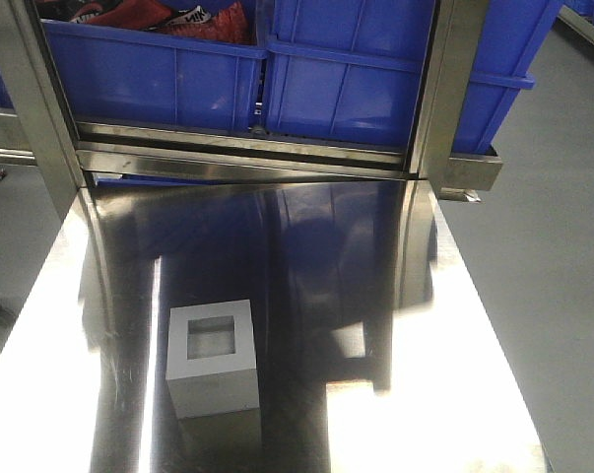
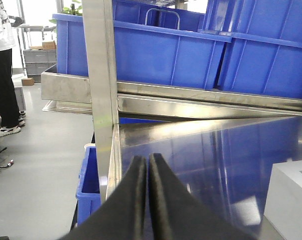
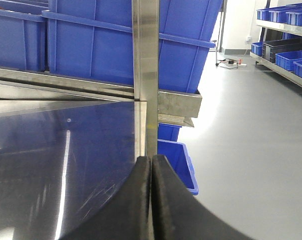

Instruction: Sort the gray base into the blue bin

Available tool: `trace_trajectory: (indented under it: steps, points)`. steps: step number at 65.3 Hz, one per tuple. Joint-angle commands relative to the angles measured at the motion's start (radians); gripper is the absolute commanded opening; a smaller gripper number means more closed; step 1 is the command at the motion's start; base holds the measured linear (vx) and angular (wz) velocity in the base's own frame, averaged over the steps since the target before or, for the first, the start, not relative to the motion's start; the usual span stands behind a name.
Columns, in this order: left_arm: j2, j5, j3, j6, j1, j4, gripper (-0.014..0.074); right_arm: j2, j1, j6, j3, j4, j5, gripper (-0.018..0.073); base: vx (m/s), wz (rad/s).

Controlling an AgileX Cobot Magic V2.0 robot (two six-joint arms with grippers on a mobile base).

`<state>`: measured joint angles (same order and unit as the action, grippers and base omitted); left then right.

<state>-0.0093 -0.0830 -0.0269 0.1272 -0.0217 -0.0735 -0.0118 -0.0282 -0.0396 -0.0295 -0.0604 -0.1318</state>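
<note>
My left gripper has its jaws pressed together on nothing, and my right gripper is closed and empty too, each held well above an edge of the steel table. The gray base stands on the table, recess up, nearer my left side and touching neither gripper. Beyond the table's far rail sits the blue bin, with another blue tub holding red things on its left
</note>
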Motion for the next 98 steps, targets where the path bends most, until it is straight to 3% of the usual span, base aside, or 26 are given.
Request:
trace_trajectory:
  steps: [1,98]
  points:
    - [-0.017,0.072,-0.029,0.003,-0.005,0.006,-0.0006,-0.011,0.003,0.006,-0.015,-0.006,0.074,-0.0009,0.00,0.00]
    - [-0.017,0.077,-0.029,0.003,-0.005,0.006,-0.0006,-0.011,0.003,0.006,-0.015,-0.006,0.074,-0.0009,0.00,0.00]
